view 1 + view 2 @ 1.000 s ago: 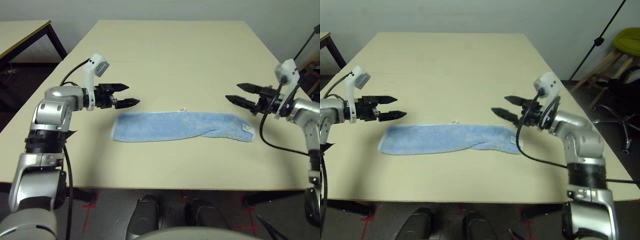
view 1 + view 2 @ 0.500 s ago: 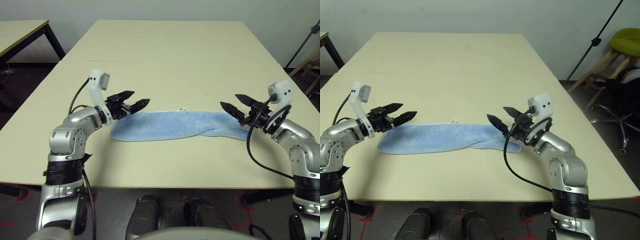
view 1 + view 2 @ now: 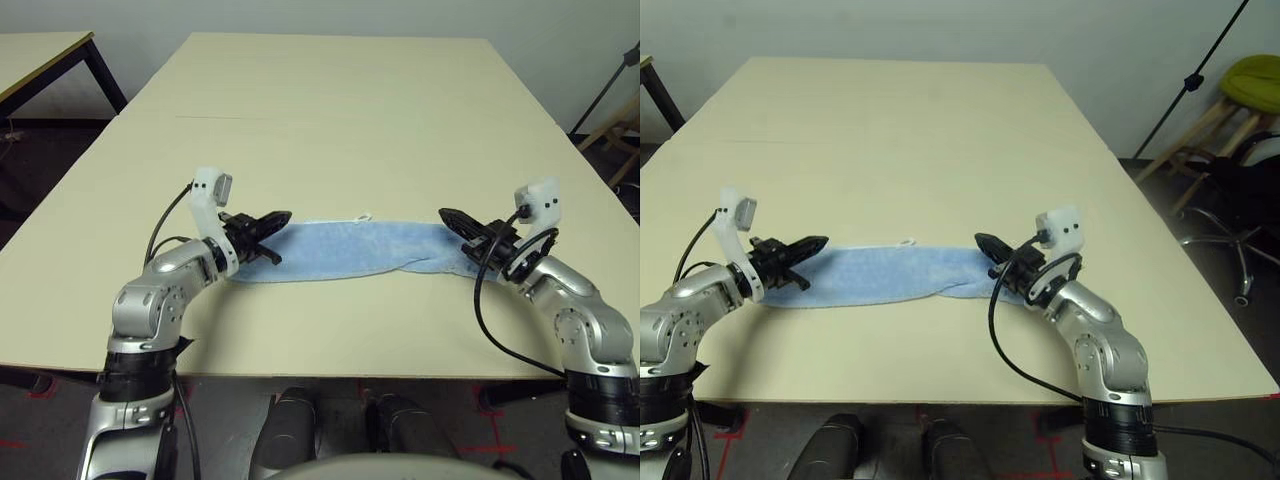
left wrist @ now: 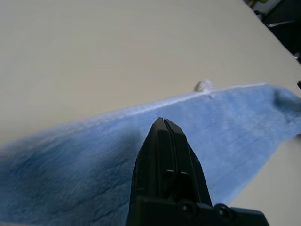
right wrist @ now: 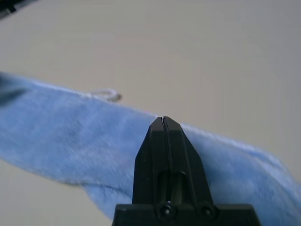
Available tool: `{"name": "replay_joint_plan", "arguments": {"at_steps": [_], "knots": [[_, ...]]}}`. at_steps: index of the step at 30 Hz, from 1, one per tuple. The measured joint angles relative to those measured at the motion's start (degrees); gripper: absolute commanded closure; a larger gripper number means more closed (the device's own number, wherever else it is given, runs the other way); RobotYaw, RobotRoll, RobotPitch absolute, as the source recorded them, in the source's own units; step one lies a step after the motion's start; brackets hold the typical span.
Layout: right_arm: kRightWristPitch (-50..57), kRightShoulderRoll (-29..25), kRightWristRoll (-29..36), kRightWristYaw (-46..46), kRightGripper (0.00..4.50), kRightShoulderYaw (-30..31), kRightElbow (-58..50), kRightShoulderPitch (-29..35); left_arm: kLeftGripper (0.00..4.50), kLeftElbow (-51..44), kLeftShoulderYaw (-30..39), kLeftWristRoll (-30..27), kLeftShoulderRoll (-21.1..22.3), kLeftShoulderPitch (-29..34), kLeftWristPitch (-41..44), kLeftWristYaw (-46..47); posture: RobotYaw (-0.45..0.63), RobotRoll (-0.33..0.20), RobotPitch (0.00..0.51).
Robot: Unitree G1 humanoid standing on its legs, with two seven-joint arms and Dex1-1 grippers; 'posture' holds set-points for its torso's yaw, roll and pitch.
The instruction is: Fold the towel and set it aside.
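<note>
Closing both pincers is what has just happened: a moment ago they hung wide above the counter [image 3: 330, 120], and now each has dropped to one end of the towel [image 3: 350, 248] with its fingers pressed together. My left pincer [image 3: 268, 222] sits at the left end, my right pincer [image 3: 458, 221] at the right end. Whether cloth is actually caught between the fingers I cannot tell. The towel lies as a long strip near the counter's front edge, so I judge the end-to-end fold comes next.
</note>
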Motion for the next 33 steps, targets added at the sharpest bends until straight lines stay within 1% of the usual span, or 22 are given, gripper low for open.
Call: {"name": "replay_joint_plan", "arguments": {"at_steps": [5,10,14,16,18,20,23,24,26,29,32,33], "knots": [[-1.4,-0.9,-1.5,1.1,4.5,0.7,2.9,0.4,4.47,0.6,-0.2,0.5,2.1,1.8,-1.4,-0.2,0.09,0.0,0.088],[-2.9,-2.9,-4.2,2.6,4.5,2.7,7.1,1.2,4.47,2.5,-1.4,2.8,3.4,4.5,-3.6,-0.4,0.1,0.0,0.084],[-5.7,-4.6,-7.1,2.8,4.5,4.1,13.2,-1.3,4.47,6.0,-2.6,4.4,4.3,5.1,-6.9,-1.7,0.11,0.0,0.079],[-7.8,-5.8,-8.9,3.0,4.5,4.5,17.1,-3.4,4.47,9.1,-3.2,5.4,4.7,4.4,-9.4,-2.8,0.11,0.0,0.08],[-9.6,-7.1,-10.5,3.4,4.5,4.8,20.5,-5.4,4.47,12.9,-4.2,6.7,5.8,2.5,-12.2,-4.2,0.11,0.0,0.096],[-11.3,-8.3,-11.6,4.2,4.5,4.8,23.6,-7.0,4.47,17.1,-4.7,8.1,7.1,0.3,-15.0,-5.6,0.1,0.0,0.094],[-13.3,-9.9,-12.8,6.1,4.5,5.2,26.0,-8.0,4.47,22.0,-4.8,9.4,9.2,-1.7,-18.0,-7.5,0.1,0.0,0.094],[-13.9,-10.3,-12.9,7.0,4.5,5.3,26.4,-8.1,4.47,23.3,-4.9,9.9,9.8,-2.0,-19.1,-8.3,0.1,0.0,0.102],[-14.7,-10.8,-13.1,8.4,4.5,5.6,26.7,-8.1,4.47,25.4,-4.9,10.3,10.5,-2.8,-20.9,-9.7,0.1,0.0,0.104],[-14.5,-11.1,-12.7,9.4,4.5,5.5,26.6,-8.0,4.47,26.6,-4.9,10.4,10.7,-3.5,-21.3,-10.9,0.1,0.0,0.105],[-12.2,-11.0,-10.6,9.8,4.5,4.2,25.3,-7.4,4.47,26.5,-4.9,10.3,11.0,-3.7,-21.2,-12.1,0.1,0.0,0.109],[-10.8,-10.9,-9.3,10.0,4.5,3.6,24.3,-7.0,4.3,26.3,-4.9,10.3,11.1,-3.7,-21.3,-12.7,0.1,0.0,0.108]]}}
